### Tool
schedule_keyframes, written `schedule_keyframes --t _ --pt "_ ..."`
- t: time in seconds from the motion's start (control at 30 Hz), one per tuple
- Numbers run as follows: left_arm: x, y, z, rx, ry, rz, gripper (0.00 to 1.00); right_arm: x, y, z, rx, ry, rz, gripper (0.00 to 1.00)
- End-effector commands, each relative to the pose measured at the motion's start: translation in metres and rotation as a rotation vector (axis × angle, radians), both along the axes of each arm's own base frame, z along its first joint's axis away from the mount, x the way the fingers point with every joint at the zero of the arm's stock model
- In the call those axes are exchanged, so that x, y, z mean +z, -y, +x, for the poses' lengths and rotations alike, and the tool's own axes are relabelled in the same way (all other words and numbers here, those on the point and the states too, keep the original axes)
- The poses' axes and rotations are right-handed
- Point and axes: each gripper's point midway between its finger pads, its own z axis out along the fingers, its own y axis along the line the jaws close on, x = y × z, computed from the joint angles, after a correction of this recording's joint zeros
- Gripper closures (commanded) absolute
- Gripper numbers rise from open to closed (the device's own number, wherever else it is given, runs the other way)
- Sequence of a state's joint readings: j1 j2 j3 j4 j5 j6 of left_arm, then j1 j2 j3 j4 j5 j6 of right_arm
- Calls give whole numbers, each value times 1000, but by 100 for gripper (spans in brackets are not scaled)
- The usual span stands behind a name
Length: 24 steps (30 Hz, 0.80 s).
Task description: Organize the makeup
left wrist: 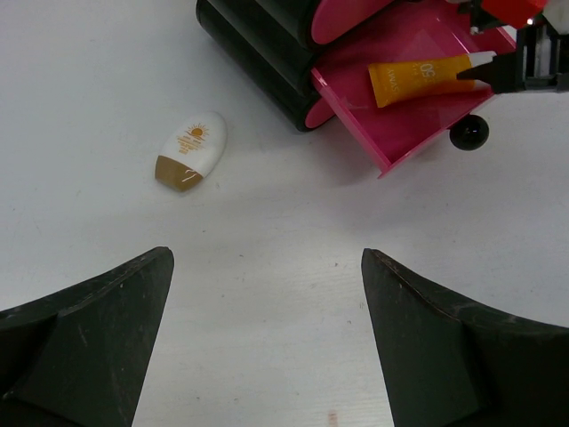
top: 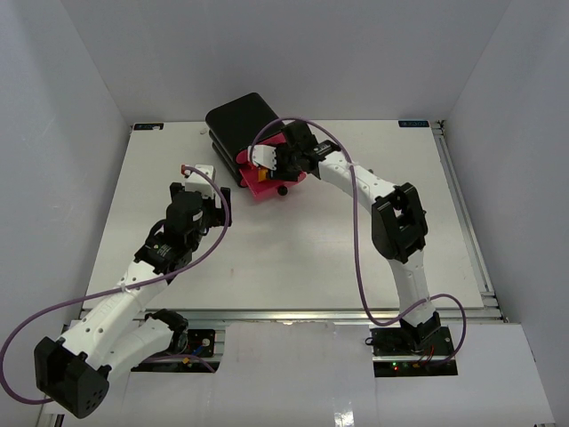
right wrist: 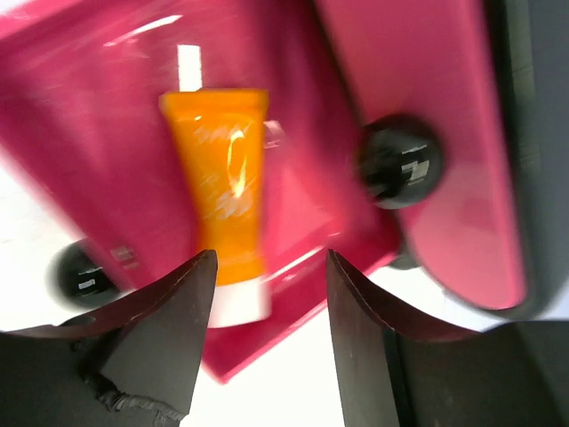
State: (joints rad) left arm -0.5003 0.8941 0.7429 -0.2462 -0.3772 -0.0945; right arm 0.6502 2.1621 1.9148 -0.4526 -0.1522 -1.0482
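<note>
Makeup bottle, white with a tan cap, lies loose on the tabletop, left of the black box at the far edge. Left gripper hovers short of it, jaws wide apart. Orange tube lies in the open pink drawer, with the right gripper parted either side of its cap, clamping nothing. Judged best: spread wider, then back out level, clear of the drawer above, so the tube isn't dragged.

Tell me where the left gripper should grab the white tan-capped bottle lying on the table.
Across the middle of the white bottle, clear of its tan cap, coming straight down. It lies flat on the table, apart from the black box, so both long sides are free. It lies slanted, so the open left gripper would probably need to turn to span its width.
</note>
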Motion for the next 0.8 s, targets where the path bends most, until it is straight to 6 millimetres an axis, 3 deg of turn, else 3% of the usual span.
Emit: schedule_keyframes --t 0.0,0.03,0.13,0.2,0.27,0.3,0.37,0.43,0.5,0.57,0.67,0.77 --pt "-2 0 4 4 1 -31 2 110 5 -35 5 -16 278 41" --pt "-3 0 5 2 -5 -39 2 118 11 -48 11 -73 329 40" --pt "-7 1 8 -5 -26 -67 3 117 33 -88 28 -258 426 39" --pt "-13 2 14 -19 -58 -109 5 111 55 -124 59 -352 463 38" --pt "-22 3 20 -36 -97 -152 7 102 75 -145 47 -400 477 37" --pt "-31 5 28 -37 -141 -178 10 115 84 -163 78 -406 517 37" --pt "-42 0 42 -45 -213 -239 11 107 114 -182 66 -453 566 33" --pt "-50 4 49 -92 -267 -280 8 95 130 -216 107 -514 612 29" --pt "-60 3 60 -95 -309 -277 2 85 143 -232 108 -531 639 26" --pt "-74 -1 74 -76 -350 -239 2 74 152 -244 118 -525 685 21" --pt "-88 -21 99 2 -373 -150 2 64 168 -250 75 -511 749 11" --pt "-104 -34 122 27 -410 -94 2 69 176 -252 75 -509 786 6"
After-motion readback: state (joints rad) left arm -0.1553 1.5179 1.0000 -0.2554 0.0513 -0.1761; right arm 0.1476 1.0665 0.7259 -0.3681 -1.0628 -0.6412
